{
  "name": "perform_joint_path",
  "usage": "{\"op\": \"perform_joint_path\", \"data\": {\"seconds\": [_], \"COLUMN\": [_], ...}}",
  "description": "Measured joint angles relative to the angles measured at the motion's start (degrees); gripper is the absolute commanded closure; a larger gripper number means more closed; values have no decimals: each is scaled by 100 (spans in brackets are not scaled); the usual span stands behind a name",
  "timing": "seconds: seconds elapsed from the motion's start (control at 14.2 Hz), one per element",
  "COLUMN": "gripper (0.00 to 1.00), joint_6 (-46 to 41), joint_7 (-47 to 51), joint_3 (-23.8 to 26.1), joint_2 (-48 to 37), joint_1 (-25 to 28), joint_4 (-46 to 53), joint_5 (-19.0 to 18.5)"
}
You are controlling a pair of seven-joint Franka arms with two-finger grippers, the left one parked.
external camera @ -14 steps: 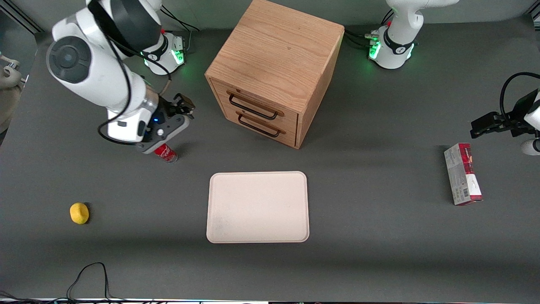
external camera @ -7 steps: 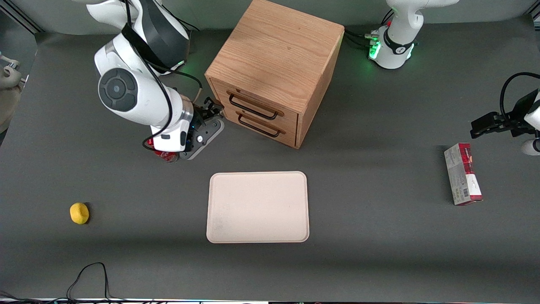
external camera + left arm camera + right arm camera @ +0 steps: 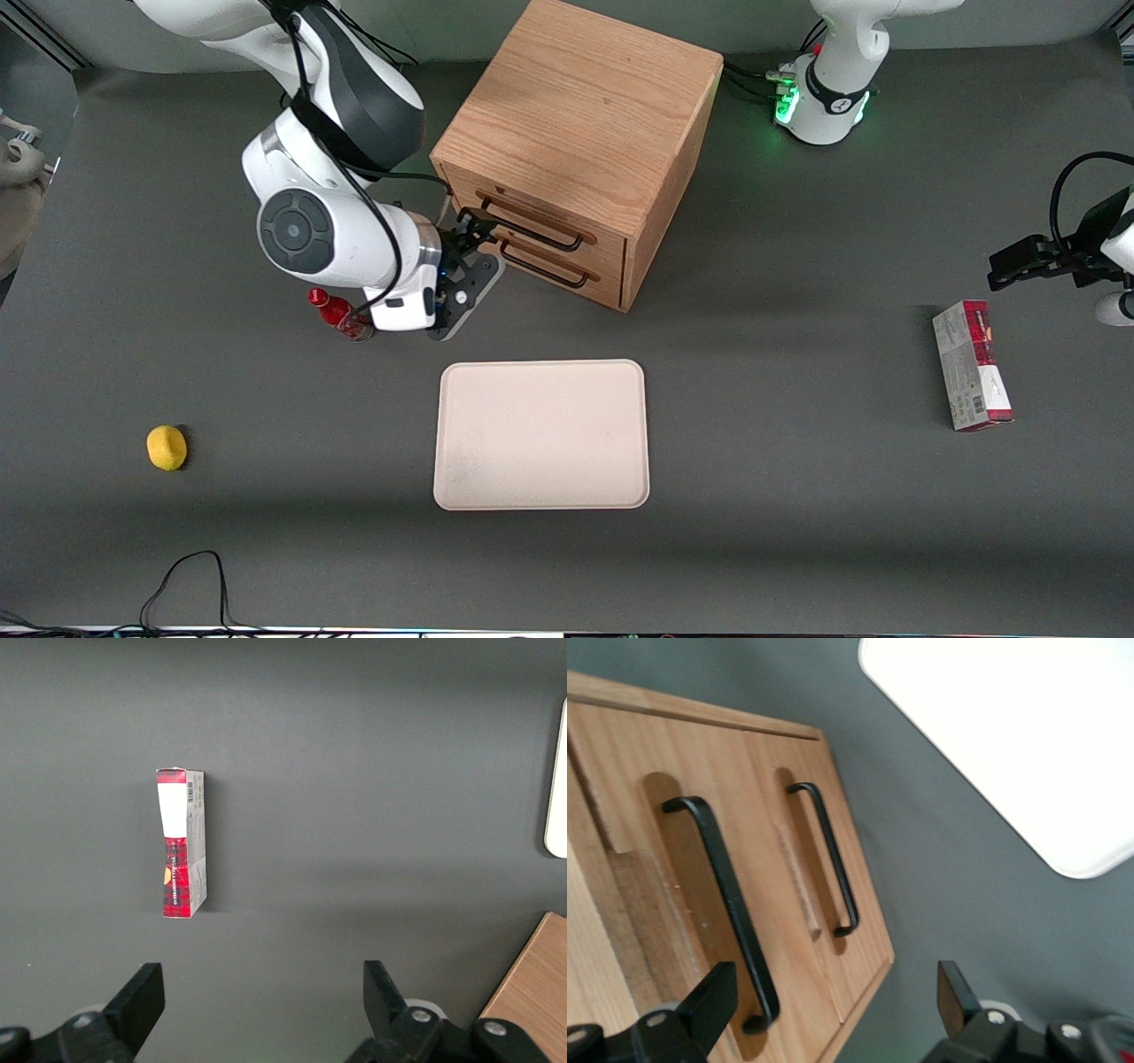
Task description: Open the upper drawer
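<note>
Although the approach looks nearly made, nothing has been pulled yet, and the scene is set out below from largest thing to smallest

Table (image 3: 797,496): the cabinet, a tray, a box, a bottle and a lemon are carried on it
Cabinet (image 3: 580,106): both fronts are seen flush with its face, so it is judged fully shut
Tray (image 3: 540,434): lies nearer the front camera than the cabinet, well apart from it
Upper drawer (image 3: 540,217): the higher of the two fronts; no gap is seen around it, so the opening is judged not yet begun
Gripper (image 3: 474,232): held just in front of the upper drawer at the end toward the working arm, fingers spread wide, nothing between them
Handle (image 3: 726,904): the upper drawer's black pull is untouched; in the right wrist view it lies close ahead of the fingers (image 3: 709,1001)
Left to do: the handle is to be straddled, gripped and drawn outward
</note>
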Motion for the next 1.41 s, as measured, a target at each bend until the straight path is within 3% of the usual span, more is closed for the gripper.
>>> {"op": "perform_joint_path", "data": {"seconds": [1.41], "gripper": [0], "joint_6": [46], "joint_7": [-385], "joint_3": [8], "joint_2": [464], "joint_1": [429], "joint_4": [2], "joint_5": [75]}}
